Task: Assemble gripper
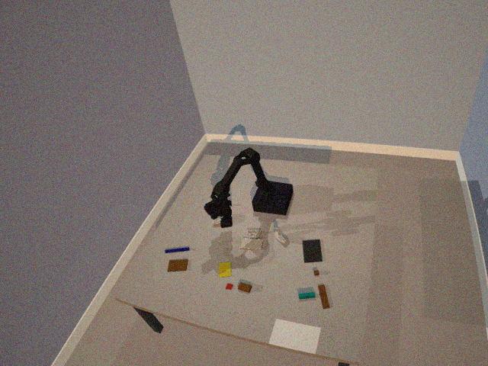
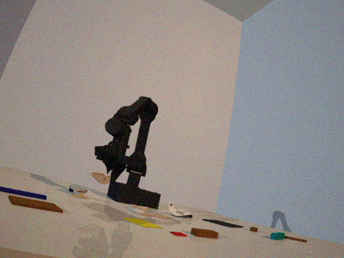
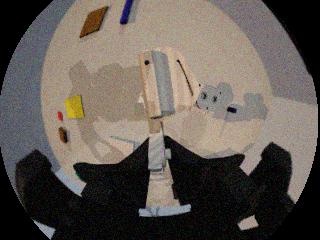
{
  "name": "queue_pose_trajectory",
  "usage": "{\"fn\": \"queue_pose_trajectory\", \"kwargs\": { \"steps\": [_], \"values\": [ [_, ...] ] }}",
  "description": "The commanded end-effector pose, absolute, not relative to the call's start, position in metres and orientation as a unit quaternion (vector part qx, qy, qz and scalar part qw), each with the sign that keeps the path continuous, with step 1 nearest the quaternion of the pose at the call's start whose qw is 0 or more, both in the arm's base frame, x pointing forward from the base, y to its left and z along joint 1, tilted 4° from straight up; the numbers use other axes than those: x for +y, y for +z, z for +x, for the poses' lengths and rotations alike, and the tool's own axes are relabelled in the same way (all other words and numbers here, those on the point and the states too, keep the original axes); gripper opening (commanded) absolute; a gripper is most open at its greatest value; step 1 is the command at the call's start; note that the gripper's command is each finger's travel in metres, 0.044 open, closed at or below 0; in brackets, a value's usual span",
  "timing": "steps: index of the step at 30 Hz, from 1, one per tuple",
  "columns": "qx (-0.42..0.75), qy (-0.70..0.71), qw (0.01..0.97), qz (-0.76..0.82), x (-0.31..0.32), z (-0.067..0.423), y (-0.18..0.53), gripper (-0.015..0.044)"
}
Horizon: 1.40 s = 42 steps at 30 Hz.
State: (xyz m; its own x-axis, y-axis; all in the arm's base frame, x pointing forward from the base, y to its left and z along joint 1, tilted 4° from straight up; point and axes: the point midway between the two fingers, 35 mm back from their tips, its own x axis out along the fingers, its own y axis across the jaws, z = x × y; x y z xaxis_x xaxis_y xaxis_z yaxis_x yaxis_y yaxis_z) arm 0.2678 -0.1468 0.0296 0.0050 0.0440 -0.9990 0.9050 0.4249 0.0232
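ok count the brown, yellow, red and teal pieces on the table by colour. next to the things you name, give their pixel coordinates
brown pieces (image 1: 178,264) (image 1: 245,287) (image 1: 316,272) (image 1: 323,296) (image 2: 35,204) (image 2: 203,233) (image 2: 253,229) (image 2: 295,238) (image 3: 94,21) (image 3: 63,135): 4
yellow piece (image 1: 224,269) (image 2: 142,222) (image 3: 74,107): 1
red piece (image 1: 229,287) (image 2: 178,234) (image 3: 60,116): 1
teal piece (image 1: 306,295) (image 2: 277,236): 1
total: 7

We are looking steeply down from high up, facing sideways from low nearby, and peering past the fingers; all are sharing the tabletop (image 1: 284,271) (image 2: 83,230) (image 3: 115,45).

Gripper (image 2: 109,175) — holding pale part (image 2: 100,178).
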Motion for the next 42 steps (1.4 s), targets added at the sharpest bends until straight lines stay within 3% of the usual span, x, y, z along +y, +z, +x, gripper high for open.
{"fn": "queue_pose_trajectory", "kwargs": {
  "steps": [1,42],
  "values": [
    [0.607,-0.36,0.59,0.392,-0.145,0.268,0.022,0.0037],
    [0.607,-0.36,0.59,0.392,-0.141,0.266,-0.04,0.0037]
  ]
}}
